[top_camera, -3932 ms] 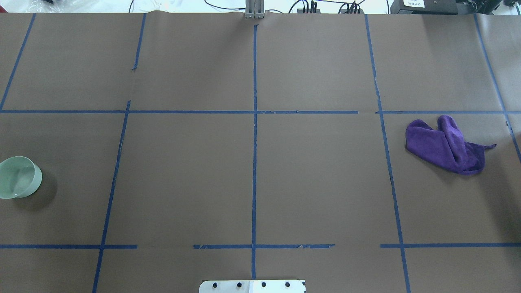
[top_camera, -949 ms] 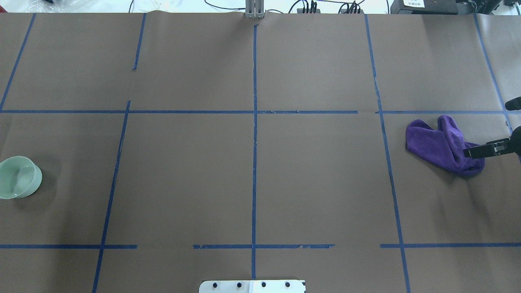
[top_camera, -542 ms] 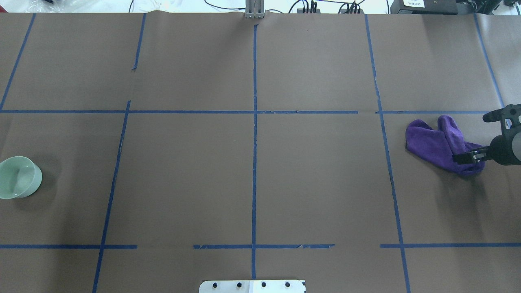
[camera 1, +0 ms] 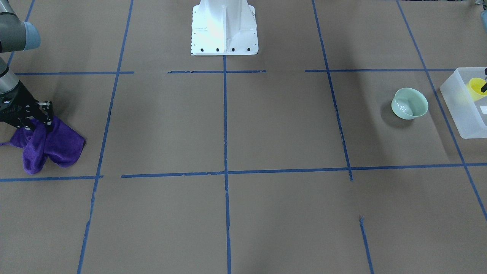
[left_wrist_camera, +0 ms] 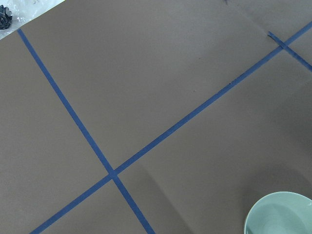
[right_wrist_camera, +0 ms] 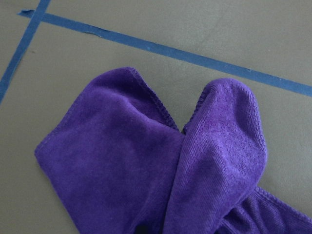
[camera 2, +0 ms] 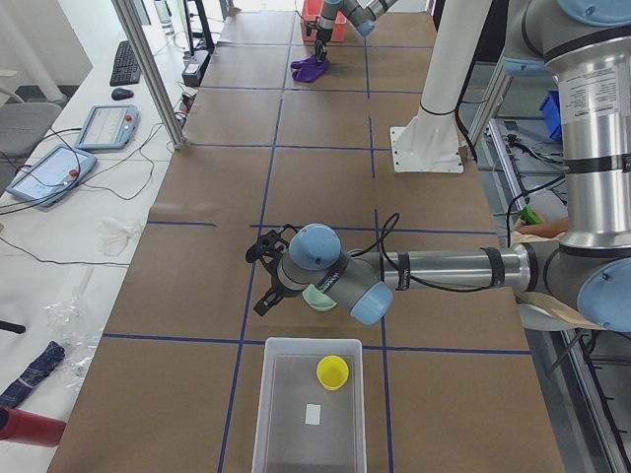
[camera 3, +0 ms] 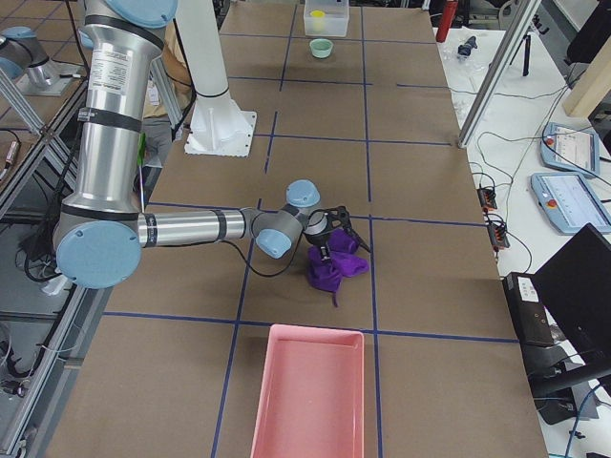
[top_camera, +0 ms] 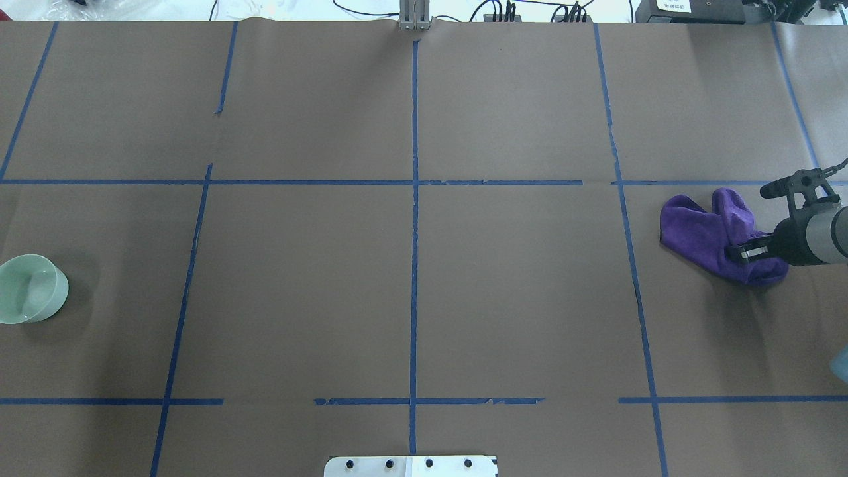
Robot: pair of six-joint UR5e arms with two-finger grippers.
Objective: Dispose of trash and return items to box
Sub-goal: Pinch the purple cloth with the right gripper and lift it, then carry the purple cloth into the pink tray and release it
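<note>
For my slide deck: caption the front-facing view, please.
Right gripper at purple cloth; green bowl beside box holding yellow cup.

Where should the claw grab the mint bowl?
The rim, from straight above. The bowl stands upright on the table, mouth open and empty, so its wall can be pinched inside and out. Its rounded sides taper downward, so a side pinch would probably slip.

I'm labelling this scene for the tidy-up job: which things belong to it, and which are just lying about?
Job: yellow cup, already in the box; mint-green bowl, on the table; purple cloth, probably, since the right gripper is at it.
Lying about: pink tray, role unclear; tablets and keyboard, off the table.
</note>
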